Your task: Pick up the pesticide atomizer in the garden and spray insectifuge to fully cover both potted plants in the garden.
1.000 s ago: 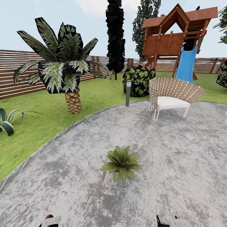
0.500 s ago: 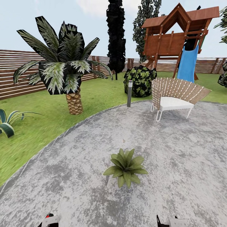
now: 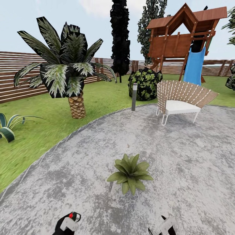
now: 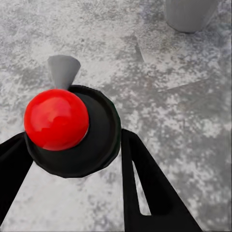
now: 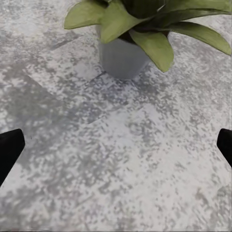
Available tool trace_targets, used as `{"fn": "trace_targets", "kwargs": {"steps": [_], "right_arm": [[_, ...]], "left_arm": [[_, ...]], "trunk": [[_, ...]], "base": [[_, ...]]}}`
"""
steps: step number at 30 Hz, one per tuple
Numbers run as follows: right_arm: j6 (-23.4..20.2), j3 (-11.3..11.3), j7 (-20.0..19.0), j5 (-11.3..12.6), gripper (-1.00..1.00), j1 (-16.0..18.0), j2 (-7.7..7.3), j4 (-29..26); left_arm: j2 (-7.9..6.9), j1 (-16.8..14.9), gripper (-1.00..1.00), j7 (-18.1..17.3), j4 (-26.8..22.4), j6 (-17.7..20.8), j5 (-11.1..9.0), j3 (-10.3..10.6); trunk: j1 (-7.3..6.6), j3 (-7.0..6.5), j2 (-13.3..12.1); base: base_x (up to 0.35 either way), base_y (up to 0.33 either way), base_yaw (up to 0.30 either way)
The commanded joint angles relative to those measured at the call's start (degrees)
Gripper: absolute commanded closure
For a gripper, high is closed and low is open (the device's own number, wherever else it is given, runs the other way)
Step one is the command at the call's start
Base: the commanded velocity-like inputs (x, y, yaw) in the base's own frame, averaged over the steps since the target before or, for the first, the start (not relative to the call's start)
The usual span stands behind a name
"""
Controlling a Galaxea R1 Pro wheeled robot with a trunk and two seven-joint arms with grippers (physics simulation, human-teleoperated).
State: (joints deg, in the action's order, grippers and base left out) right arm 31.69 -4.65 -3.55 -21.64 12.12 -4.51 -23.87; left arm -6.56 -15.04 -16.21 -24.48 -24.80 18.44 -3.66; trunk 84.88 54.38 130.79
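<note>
One potted plant (image 3: pixel 130 173), a low green rosette, stands on the round grey stone patio (image 3: pixel 182 163) just ahead of me. The right wrist view shows its leaves (image 5: pixel 145 24) and grey pot (image 5: pixel 121 59) close by. My left gripper (image 3: pixel 69 224) is low at the frame's edge, shut on the pesticide atomizer (image 3: pixel 70 222), a dark body with a red spot. In the left wrist view the atomizer (image 4: pixel 58 118) shows a red knob, a black disc and a grey cone nozzle between the black fingers (image 4: pixel 145 183). My right gripper (image 3: pixel 164 226) (image 5: pixel 116 150) is open and holds nothing. The second potted plant is out of view.
A woven chair (image 3: pixel 179 98) and a short lamp post (image 3: pixel 134 96) stand at the patio's far edge. A palm (image 3: pixel 73 78) and a striped agave (image 3: pixel 8 125) grow on the lawn to the left. Behind are a bush (image 3: pixel 145 83), a wooden playhouse with a blue slide (image 3: pixel 192 67) and the slatted fence (image 3: pixel 19 75).
Both arms have come up and inward into the head view, the left one with the atomizer. A second ago the camera drew slightly closer to the plant; it has held still since.
</note>
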Motion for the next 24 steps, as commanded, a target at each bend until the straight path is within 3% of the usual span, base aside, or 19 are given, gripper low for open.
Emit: {"fn": "trace_targets", "kwargs": {"steps": [1, 5, 6, 7, 8, 12, 13, 14, 21, 24], "right_arm": [[-0.44, -0.20, -1.41, -2.25, -1.00, 0.26, -0.05, -0.66], [-4.06, -0.26, -8.05, -7.72, -1.00, 1.36, -0.06, -3.63], [-6.66, -0.27, -14.15, -9.14, -1.00, 2.03, -0.06, -6.09], [-7.48, -0.27, -17.75, -9.47, -1.00, 2.45, -0.06, -7.64], [-7.67, -0.27, -18.90, -9.54, -1.00, 2.58, -0.06, -8.12], [-8.31, -0.34, -27.91, -9.78, -1.00, 3.44, 0.09, -11.78], [-8.44, -0.36, -32.50, -9.81, 1.00, 3.96, 0.23, -14.21], [-8.46, -0.38, -34.28, -9.82, 1.00, 4.26, 0.26, -14.89], [-8.49, -0.54, -39.01, -9.84, 1.00, 5.11, 0.52, -16.39], [-8.49, -0.69, -41.49, -9.83, 1.00, 5.90, 0.80, -17.06]], "left_arm": [[0.06, -0.79, 1.00, -2.50, -0.17, -0.05, 2.10, -0.42], [0.03, -3.75, 1.00, -10.13, -0.29, 0.71, 5.23, -0.36], [-0.02, -5.44, 1.00, -16.50, -0.47, 3.49, 6.37, -0.31], [-0.03, -6.47, 1.00, -20.53, -0.65, 5.77, 7.60, -0.30], [-0.05, -6.83, 1.00, -21.78, -0.70, 6.44, 8.14, -0.30], [0.03, -9.27, 1.00, -27.82, -0.81, 9.19, 13.60, -0.33], [0.25, -9.94, 1.00, -29.09, -0.82, 10.26, 17.28, -0.37], [0.40, -10.06, 1.00, -29.72, -0.83, 10.98, 18.77, -0.37], [1.02, -10.20, 1.00, -32.14, -1.45, 12.88, 22.65, -0.37], [2.37, -10.26, 1.00, -34.30, -3.40, 15.38, 25.68, -0.33]], "trunk": [[-0.01, 0.05, 0.02], [-0.01, 0.05, 0.02], [-0.01, 0.05, 0.02], [-0.01, 0.05, 0.02], [-0.01, 0.05, 0.02], [-0.01, 0.05, 0.02], [-0.01, 0.05, 0.02], [-0.01, 0.05, 0.02], [-0.01, 0.05, 0.02], [-0.01, 0.05, 0.02]], "base": [[0.000, 0.000, 0.000], [0.000, 0.000, 0.000], [0.000, 0.000, 0.000], [0.000, 0.000, 0.000], [0.000, 0.000, 0.000], [0.000, 0.000, 0.000], [0.000, 0.000, 0.000], [0.000, 0.000, 0.000], [0.000, 0.000, 0.000], [0.000, 0.000, 0.000]]}}
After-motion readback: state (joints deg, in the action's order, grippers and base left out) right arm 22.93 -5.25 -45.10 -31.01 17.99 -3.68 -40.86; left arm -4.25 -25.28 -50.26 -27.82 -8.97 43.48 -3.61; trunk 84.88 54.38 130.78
